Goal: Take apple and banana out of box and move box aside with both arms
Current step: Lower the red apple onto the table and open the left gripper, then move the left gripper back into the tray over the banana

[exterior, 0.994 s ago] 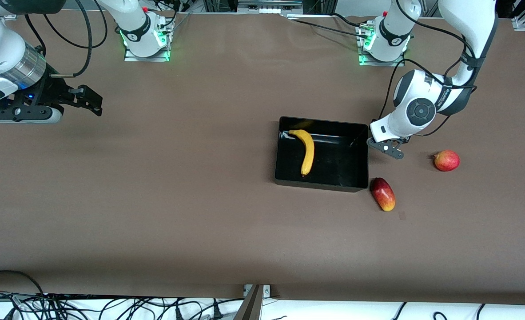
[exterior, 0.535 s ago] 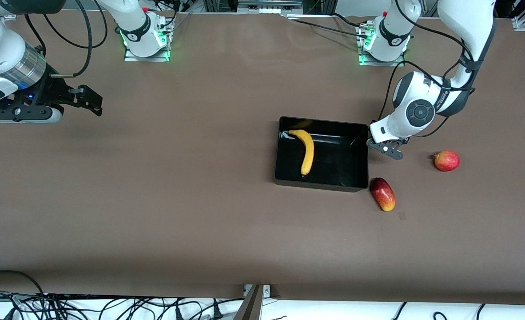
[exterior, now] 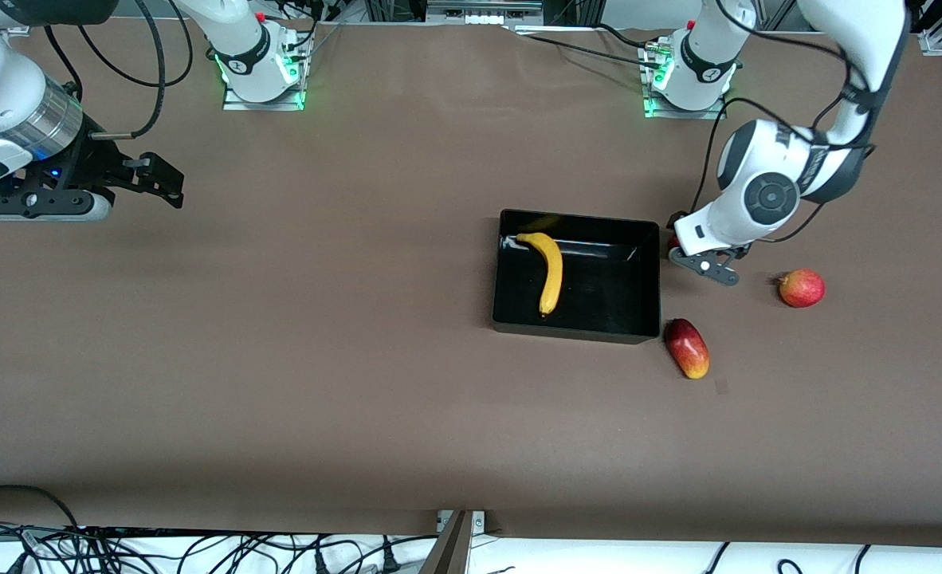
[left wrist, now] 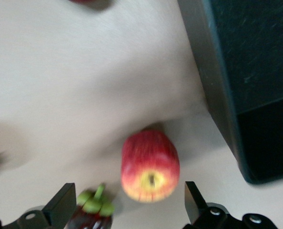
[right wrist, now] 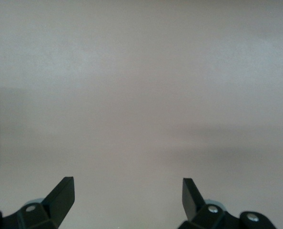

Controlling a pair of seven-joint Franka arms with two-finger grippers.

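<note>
The black box [exterior: 577, 327] stands mid-table with the yellow banana [exterior: 551, 271] lying in it. My left gripper [exterior: 707, 268] is open over the table beside the box's wall, toward the left arm's end. In the left wrist view its gripper [left wrist: 128, 193] frames the red-yellow apple [left wrist: 150, 166], which lies on the table close to the box wall [left wrist: 213, 95]. The dark mangosteen [left wrist: 90, 213] with its green cap lies by one fingertip. In the front view only a red sliver [exterior: 672, 241] of the apple shows and the mangosteen is hidden. The mango [exterior: 686, 347] and the round red fruit [exterior: 802, 288] lie on the table. My right gripper [exterior: 164, 182] waits open.
The right gripper [right wrist: 127, 187] hangs over bare brown table at the right arm's end. A red fruit's edge [left wrist: 84, 1] shows at the border of the left wrist view. Cables run along the table's near edge [exterior: 200, 550].
My left gripper has shifted a little away from the box toward the left arm's end, and a red sliver of fruit now shows beside the box. The right arm has not moved.
</note>
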